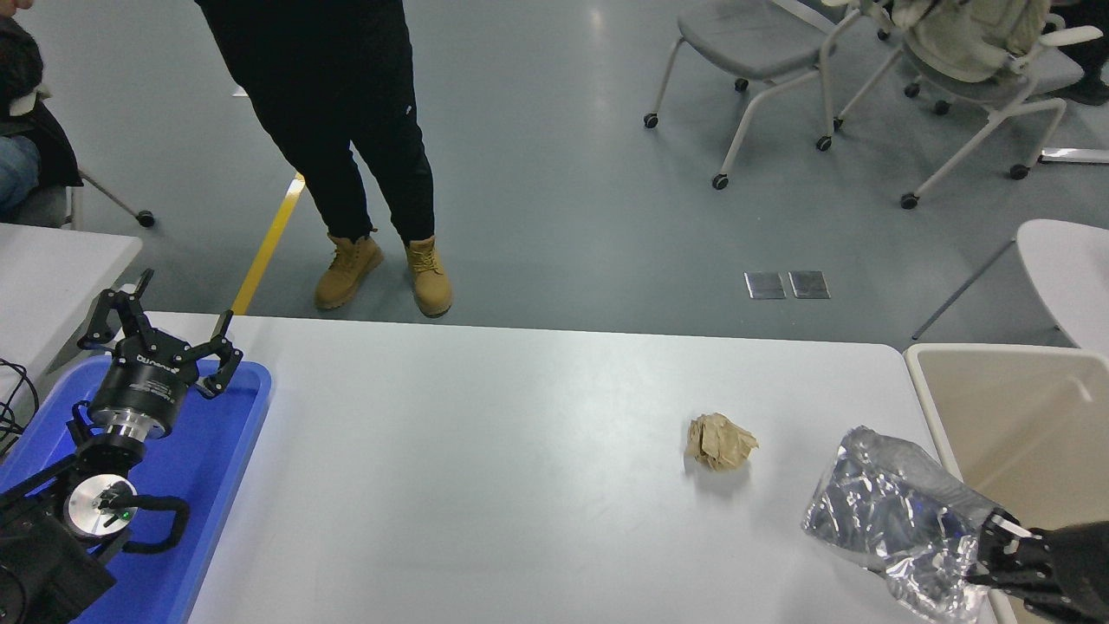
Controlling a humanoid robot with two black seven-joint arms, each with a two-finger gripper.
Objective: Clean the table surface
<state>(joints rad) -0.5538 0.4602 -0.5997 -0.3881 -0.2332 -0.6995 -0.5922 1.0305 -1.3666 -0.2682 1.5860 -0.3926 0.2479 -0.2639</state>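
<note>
The table surface (485,468) is a wide white top filling the lower half of the head view. On it, right of centre, lies a crumpled brown paper ball (719,441). A crinkled silver foil bag (901,520) hangs lifted over the table's right edge, with my right gripper (992,550) shut on its lower right end. My left gripper (160,334) is parked open above the blue tray (221,485) at the lower left.
A beige bin (1022,433) stands against the table's right edge, just beyond the foil bag. A person in black trousers and tan boots (381,269) stands at the far side. Wheeled chairs (780,69) are at the back right, a smaller white table (52,260) at the left.
</note>
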